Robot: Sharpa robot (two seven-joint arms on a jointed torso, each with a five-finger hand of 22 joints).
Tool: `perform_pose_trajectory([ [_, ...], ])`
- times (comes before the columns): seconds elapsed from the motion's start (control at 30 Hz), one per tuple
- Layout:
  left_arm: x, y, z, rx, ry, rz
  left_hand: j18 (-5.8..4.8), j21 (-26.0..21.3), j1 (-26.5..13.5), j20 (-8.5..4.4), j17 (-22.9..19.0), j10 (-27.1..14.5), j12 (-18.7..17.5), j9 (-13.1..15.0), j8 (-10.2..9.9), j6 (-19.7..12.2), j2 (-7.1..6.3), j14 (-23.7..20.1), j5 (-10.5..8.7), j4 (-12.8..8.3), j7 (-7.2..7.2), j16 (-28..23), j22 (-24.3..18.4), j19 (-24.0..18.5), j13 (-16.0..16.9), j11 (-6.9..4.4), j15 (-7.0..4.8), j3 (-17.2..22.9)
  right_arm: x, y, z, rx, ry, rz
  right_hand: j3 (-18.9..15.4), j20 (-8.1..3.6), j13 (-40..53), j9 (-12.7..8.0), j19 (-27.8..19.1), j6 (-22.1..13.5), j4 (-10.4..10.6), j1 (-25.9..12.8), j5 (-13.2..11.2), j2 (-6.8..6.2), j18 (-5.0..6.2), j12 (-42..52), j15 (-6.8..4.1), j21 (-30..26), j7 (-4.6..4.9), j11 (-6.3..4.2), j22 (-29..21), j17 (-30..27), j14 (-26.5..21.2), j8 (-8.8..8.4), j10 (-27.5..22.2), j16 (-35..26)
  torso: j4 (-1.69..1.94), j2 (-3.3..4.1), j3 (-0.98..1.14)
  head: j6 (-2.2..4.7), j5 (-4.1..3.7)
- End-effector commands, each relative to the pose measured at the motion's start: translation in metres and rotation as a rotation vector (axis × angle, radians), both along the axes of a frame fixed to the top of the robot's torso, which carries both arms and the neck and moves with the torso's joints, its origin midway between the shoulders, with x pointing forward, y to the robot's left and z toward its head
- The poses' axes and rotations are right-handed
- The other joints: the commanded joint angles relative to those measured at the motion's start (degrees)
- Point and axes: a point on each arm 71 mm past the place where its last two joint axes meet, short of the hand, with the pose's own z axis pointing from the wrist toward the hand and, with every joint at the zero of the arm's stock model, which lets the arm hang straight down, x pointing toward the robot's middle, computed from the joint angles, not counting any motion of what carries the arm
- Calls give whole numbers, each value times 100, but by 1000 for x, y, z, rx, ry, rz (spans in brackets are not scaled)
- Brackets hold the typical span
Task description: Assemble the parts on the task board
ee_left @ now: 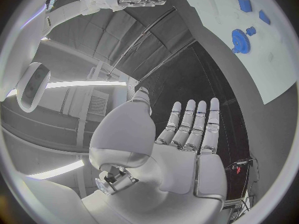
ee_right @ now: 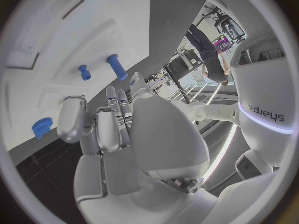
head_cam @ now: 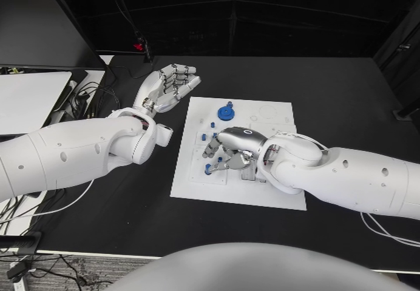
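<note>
We are seeing the board (head_cam: 278,195) lying in the middle of the black table (head_cam: 350,97), its long side running near to far. A blue gear (head_cam: 227,112) is sitting on the board's far part, left of centre. Small blue parts are lying along the left half: one peg (head_cam: 213,124) just near the gear, another piece (head_cam: 208,169) at the near left, beside the right hand's fingertips.

The right hand (head_cam: 235,150) is hovering low over the board's centre, palm down, fingers pointing left and loosely curled. In the right wrist view a blue peg (ee_right: 116,66), a smaller peg (ee_right: 84,72) and a blue block (ee_right: 42,128) are lying on the board beyond the fingers (ee_right: 112,100); we are seeing nothing between them, and we cannot tell whether they are touching the board.

The left hand (head_cam: 170,85) is hanging off the board's far left corner, over the table, fingers straight, close together, holding nothing.
</note>
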Motion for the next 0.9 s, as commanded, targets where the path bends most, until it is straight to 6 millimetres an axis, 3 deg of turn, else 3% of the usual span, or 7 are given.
perform_pose_trajectory([
  [0.03, -3, -3, 8, -30, -105, -44, -56, 31, 16, -2, -10, -26, 32, -5, 23, -52, 60, -35, 13, -5, 798, 21, -7, 17, -7, 4, -5, -44, 0, -17, 15, 241, 57, -85, -109, 23, -5, -18, 3, -100, 28, -212, -15, -17, 76, 29, 18, -61, 17, 12, 40, 45, 96, -57, -100, -7, 1, -27, -16, 1, -46],
  [0.27, -2, -5, 8, -29, -105, -46, -56, 31, 14, -2, -14, -28, 34, -7, 25, -53, 52, -36, 13, -3, 798, 23, -9, 17, -8, 5, -5, -53, 3, -85, 43, 488, 203, -316, -373, 126, 23, -28, -966, -651, 12, -860, 251, -20, 351, 173, 129, -1370, 107, 108, -845, -1493, -617, -92, -536, -735, 11, -67, -47, 1, -170],
  [0.4, -1, -9, 8, -31, -105, -52, -56, 31, 13, -2, -16, -29, 35, -8, 25, -54, 49, -37, 12, -2, 798, 24, -10, 16, -8, 5, -5, -56, -1, -122, 45, 526, 314, -421, -514, 141, 149, -33, -2042, -1154, 8, -1279, 405, 348, 601, 502, 114, -2739, 61, 44, -1723, -3373, -1729, -88, -484, -1758, 28, -67, -59, 1, -341],
  [0.53, -1, -10, 8, -31, -106, -53, -56, 31, 12, -2, -18, -30, 36, -9, 26, -55, 48, -37, 12, -1, 798, 25, -11, 16, -8, 5, -5, -59, -8, -146, 43, 505, 395, -475, -684, 113, 502, 34, -2299, -1502, 14, -1279, 170, 580, 601, 1129, 85, -3097, 42, -13, -1906, -3526, -2065, 160, -494, -1992, -16, -70, -82, 1, -479],
  [0.73, 0, -15, 7, -32, -107, -59, -56, 31, 12, -2, -18, -30, 36, -9, 26, -55, 48, -37, 12, -1, 798, 25, -11, 16, -8, 5, -5, -59, -24, -173, 36, 459, 441, -555, -1260, 72, 2839, 330, -2814, -2135, -154, -1466, 237, 870, 539, 4515, 26, -3869, -154, -259, -2263, -3272, -2758, 1217, -1089, -1739, -16, -87, -115, 1, -702],
  [0.8, 0, -16, 7, -32, -107, -61, -56, 31, 12, -2, -18, -30, 36, -9, 26, -55, 48, -37, 12, -1, 798, 25, -11, 16, -8, 5, -5, -59, -29, -183, 31, 427, 439, -585, -1455, 70, 4026, 481, -2808, -2316, 37, -1444, 327, 922, 575, 5900, 56, -3928, -173, -171, -2265, -1964, -2471, 1800, -1181, -831, -14, -87, -119, 1, -775],
  [0.9, 1, -17, 7, -32, -107, -62, -56, 32, 12, -2, -21, -31, 38, -10, 27, -55, 48, -37, 11, -1, 798, 28, -12, 16, -8, 5, -5, -62, -35, -193, 26, 375, 415, -619, -1661, 119, 6362, 660, -2720, -2410, 30, -1584, 526, 1044, 550, 7524, 122, -3686, -116, -69, -2009, 217, -1463, 2545, 468, 395, -26, -87, -119, 1, -892],
])
